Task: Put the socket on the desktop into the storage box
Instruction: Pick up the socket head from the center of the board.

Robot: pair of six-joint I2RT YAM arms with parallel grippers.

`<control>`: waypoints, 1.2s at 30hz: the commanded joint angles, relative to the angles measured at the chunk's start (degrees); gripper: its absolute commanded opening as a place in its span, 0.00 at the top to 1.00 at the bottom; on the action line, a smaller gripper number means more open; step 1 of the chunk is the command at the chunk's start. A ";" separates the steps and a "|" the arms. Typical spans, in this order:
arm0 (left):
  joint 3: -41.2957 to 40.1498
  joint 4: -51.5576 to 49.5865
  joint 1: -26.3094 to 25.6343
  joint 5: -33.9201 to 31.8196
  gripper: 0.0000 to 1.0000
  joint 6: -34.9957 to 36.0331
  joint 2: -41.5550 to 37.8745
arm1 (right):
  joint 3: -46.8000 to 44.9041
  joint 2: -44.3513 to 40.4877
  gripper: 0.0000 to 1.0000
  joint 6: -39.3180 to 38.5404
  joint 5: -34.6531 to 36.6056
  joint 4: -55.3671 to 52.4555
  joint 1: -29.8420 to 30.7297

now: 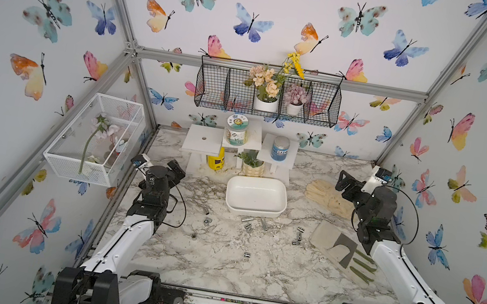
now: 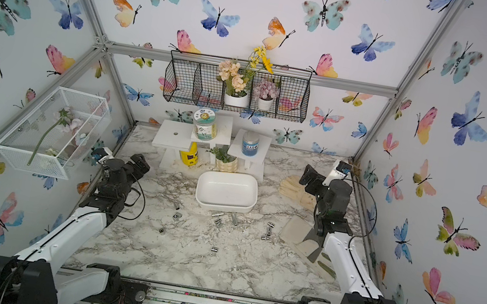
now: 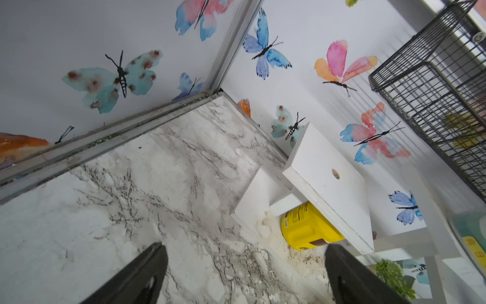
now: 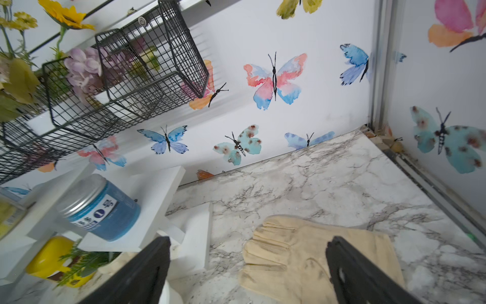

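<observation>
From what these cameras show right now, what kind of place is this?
Probably a staged robot test cell, not a real room: aluminium framing holds butterfly-print walls, the left arm and right arm stand at the marble-pattern desktop, and sockets lie scattered before the storage box.

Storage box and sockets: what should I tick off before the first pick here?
1. Storage box upright and empty: ok.
2. Sockets loose on the desktop, uncovered: ok.
3. Left gripper, jaws open, empty: ok.
4. Right gripper, jaws open, empty: ok.
5. Either gripper over a socket: not ok; both hover off to the sides.
6. Which way each socket's opening faces: cannot tell, too small.
</observation>
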 commanded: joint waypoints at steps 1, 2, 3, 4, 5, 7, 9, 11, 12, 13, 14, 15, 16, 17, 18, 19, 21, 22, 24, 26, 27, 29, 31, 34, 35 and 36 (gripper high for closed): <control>5.45 -10.93 -1.00 13.64 0.01 -1.55 1.30 | 2.02 -0.08 0.05 8.31 -10.99 -10.00 0.07; 6.40 -12.38 -1.34 16.19 0.00 -1.19 1.69 | 1.82 -0.52 0.07 8.37 -13.83 -9.47 0.07; 7.04 -13.25 -1.95 19.26 0.00 -0.48 1.81 | 1.26 -1.15 0.07 9.04 -15.03 -8.82 0.08; 7.38 -14.23 -2.84 21.36 0.00 -0.32 1.69 | 0.72 -1.89 0.07 10.36 -15.92 -8.66 0.08; 7.48 -14.70 -3.65 23.60 0.00 0.13 1.48 | 0.96 -2.14 0.07 10.46 -16.80 -9.46 0.08; 8.24 -17.42 -6.20 25.53 0.01 0.71 1.05 | 3.94 -1.33 0.08 8.65 -19.26 -16.40 0.08; 9.37 -20.64 -9.32 25.60 0.01 1.64 0.80 | 6.62 0.53 0.12 7.38 -21.04 -22.39 0.08; 10.04 -22.86 -12.12 25.84 0.01 2.17 0.38 | 8.97 2.63 0.16 5.75 -21.61 -28.61 0.21; 10.11 -23.64 -13.67 25.98 0.01 2.19 0.09 | 10.10 3.70 0.17 4.87 -21.03 -32.07 0.32; 10.08 -24.09 -15.23 26.26 0.01 2.41 -0.34 | 10.96 4.53 0.18 3.85 -20.19 -34.82 0.59; 9.99 -24.30 -16.51 26.37 0.01 2.48 -0.76 | 11.41 4.98 0.18 3.16 -19.44 -36.63 0.68; 9.82 -24.44 -18.08 26.25 0.01 2.46 -1.35 | 11.53 5.15 0.18 2.28 -18.94 -37.90 0.98; 9.76 -24.52 -19.63 25.86 0.01 2.52 -1.75 | 11.38 5.10 0.18 1.62 -18.41 -38.50 1.37; 9.95 -25.05 -21.60 25.18 0.01 2.72 -2.11 | 11.44 5.12 0.18 1.18 -17.23 -39.45 2.00; 10.20 -25.70 -23.05 24.53 0.01 2.94 -2.31 | 11.75 5.30 0.19 0.71 -16.18 -40.76 2.62; 10.54 -26.31 -24.29 24.49 0.01 3.37 -2.25 | 12.14 5.64 0.19 0.38 -15.19 -41.84 3.22; 11.01 -27.69 -26.65 24.28 0.01 4.20 -1.77 | 13.07 6.61 0.21 -0.60 -12.89 -44.60 5.01; 11.25 -28.19 -27.56 24.20 0.00 4.62 -1.42 | 13.54 6.99 0.21 -0.78 -11.75 -45.56 5.98; 11.71 -29.63 -30.15 22.57 0.04 4.70 -0.68 | 13.92 7.75 0.23 -0.79 -9.11 -47.07 8.14; 11.88 -30.37 -33.46 19.78 0.03 4.25 -0.39 | 13.61 8.42 0.24 -0.45 -7.64 -47.62 9.28; 11.91 -30.33 -35.52 17.74 0.01 3.85 -0.38 | 13.40 8.73 0.25 -0.23 -6.70 -47.80 9.82; 11.75 -29.07 -39.19 15.32 0.01 3.59 -0.11 | 13.09 9.47 0.27 0.22 -4.83 -48.16 11.13; 12.32 -28.60 -42.30 13.52 0.01 3.98 0.97 | 13.28 10.67 0.28 0.73 -2.95 -48.64 12.86; 13.32 -28.48 -44.94 12.29 0.08 4.52 3.89 | 13.69 13.16 0.29 1.70 -0.37 -49.14 15.52; 13.50 -28.52 -45.39 12.20 0.11 4.61 4.88 | 13.80 14.06 0.30 2.12 0.34 -49.20 16.20; 13.65 -28.35 -45.71 12.27 0.11 4.40 5.73 | 13.75 14.89 0.30 2.53 0.60 -49.28 16.63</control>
